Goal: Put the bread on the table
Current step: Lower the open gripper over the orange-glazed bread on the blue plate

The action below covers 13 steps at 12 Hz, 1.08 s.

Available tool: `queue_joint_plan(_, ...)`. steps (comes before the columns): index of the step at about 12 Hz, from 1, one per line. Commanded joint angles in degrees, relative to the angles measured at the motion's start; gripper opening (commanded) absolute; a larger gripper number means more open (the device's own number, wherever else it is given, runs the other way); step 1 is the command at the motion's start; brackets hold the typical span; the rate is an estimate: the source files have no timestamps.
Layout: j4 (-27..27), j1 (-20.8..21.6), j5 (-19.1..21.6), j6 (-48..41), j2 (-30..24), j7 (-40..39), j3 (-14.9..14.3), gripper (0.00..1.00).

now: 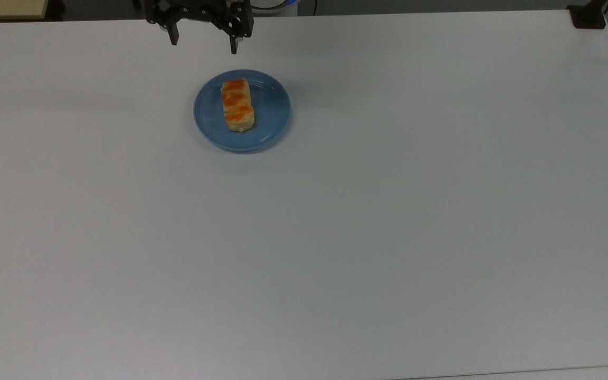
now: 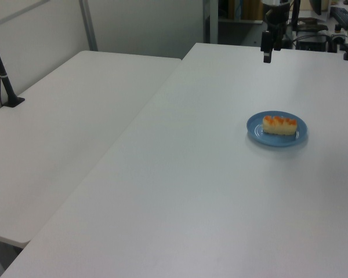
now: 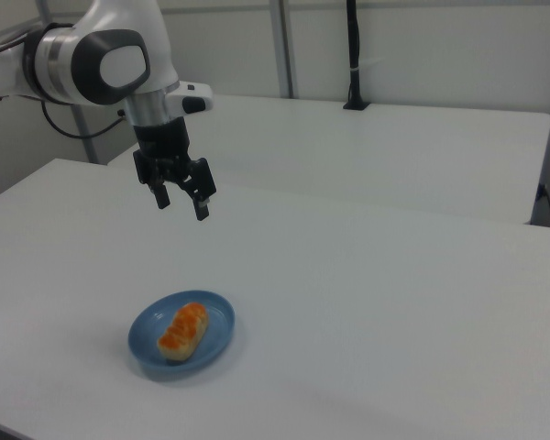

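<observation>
Top view: my gripper (image 1: 205, 43) hangs at the table's (image 1: 388, 237) far edge, fingers spread wide, nothing between them. The bread (image 1: 238, 104) lies on the blue plate (image 1: 272, 113), which sits toward that far edge, left of the table's middle in the top view. The loaf is just toward the near edge from the gripper and slightly to the top view's right. Its long axis runs far edge to near edge, and the fingers seem to straddle that line.

Left view: the gripper (image 2: 267, 55) is high above the table (image 2: 191, 191), well apart from the bread (image 2: 279, 125); the loaf on the plate (image 2: 258, 128) shows its long side here.

Right view: gripper (image 3: 185, 203) open and empty, up off the table (image 3: 394, 302); the bread (image 3: 183, 331) on the plate (image 3: 215, 321) lies below, toward the near edge. I judge the move is forward and down.
</observation>
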Motion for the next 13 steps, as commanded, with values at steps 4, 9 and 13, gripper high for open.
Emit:
queue_joint_plan(4, -2.5, 0.2, -0.5, -1.2, 1.3, -0.7, 0.9, 1.0)
queue_joint_plan(9, -16.8, 2.3, -4.3, 9.9, 1.5, -2.0, 1.1, 1.0)
queue_joint_plan(13, -23.6, 3.5, -7.8, 18.6, 6.0, -1.8, 1.1, 1.0)
